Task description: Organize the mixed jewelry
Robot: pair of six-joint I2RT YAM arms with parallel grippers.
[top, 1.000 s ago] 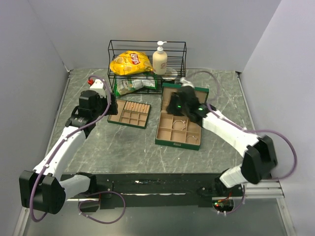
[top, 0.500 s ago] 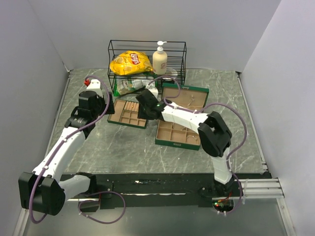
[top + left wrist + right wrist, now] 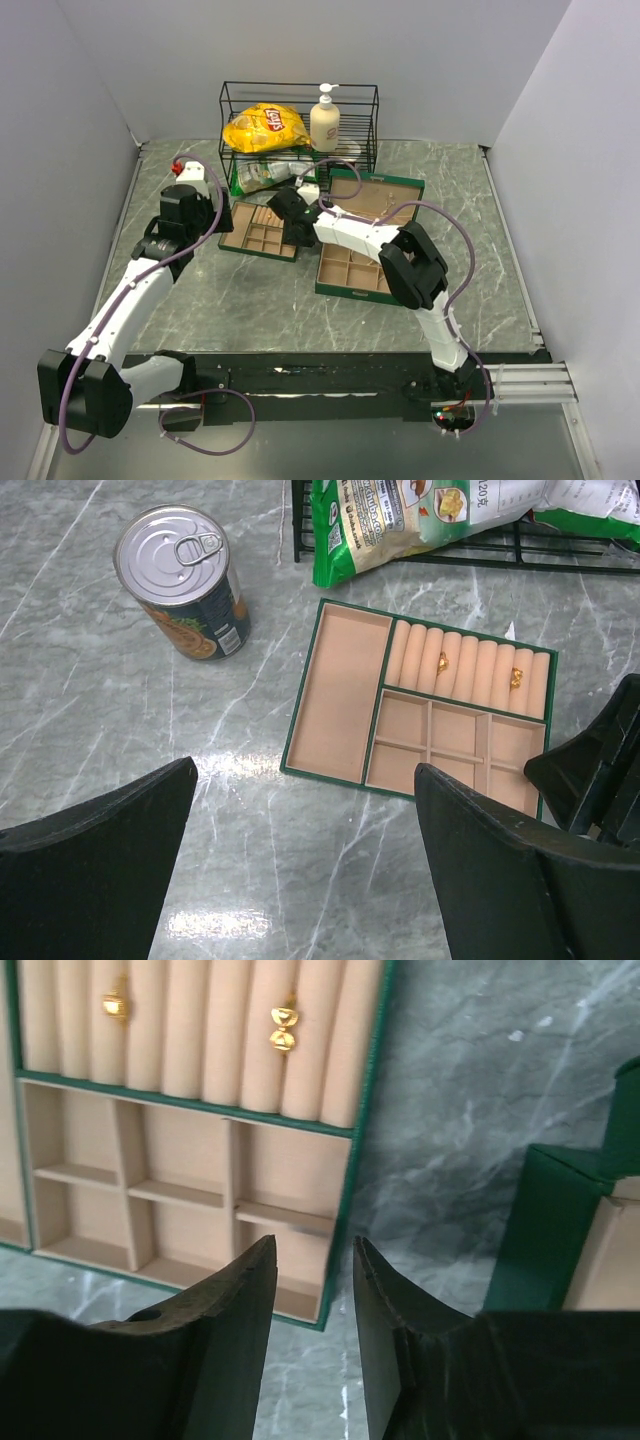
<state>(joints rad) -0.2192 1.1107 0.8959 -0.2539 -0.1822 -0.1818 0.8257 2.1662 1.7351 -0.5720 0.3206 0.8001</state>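
From above, we see a small green tray (image 3: pixel 262 232) with tan compartments. It lies just left of a larger green box (image 3: pixel 360 270) whose lid stands open, and both sit in front of a wire rack (image 3: pixel 300 95). The right gripper (image 3: pixel 292 232) hangs over the tray's near right corner. Its arm crosses the box, so we cannot make out what the box holds. The left arm (image 3: pixel 130 290) reaches toward the table to the left of the tray.

In the left wrist view, the left gripper (image 3: pixel 305 772) is spread wide and carries nothing. It hovers above the marble table (image 3: pixel 100 710), with a tin can (image 3: pixel 180 580) standing upright to one side and the tray to the other. Two gold pieces (image 3: pixel 441 662) sit in the tray's ring rolls, apart from each other. The long slot and the small squares beside them are bare.

In the right wrist view, the fingers stand a narrow gap apart above the tray's corner compartment, and we see nothing between them. The gold pieces rest in the rolls beyond, and a green wall of the box shows at the right edge.

We judge the sorting begun but far from finished: two pieces are seated and every other compartment of the tray is unfilled. How much jewelry waits in the box we cannot tell.
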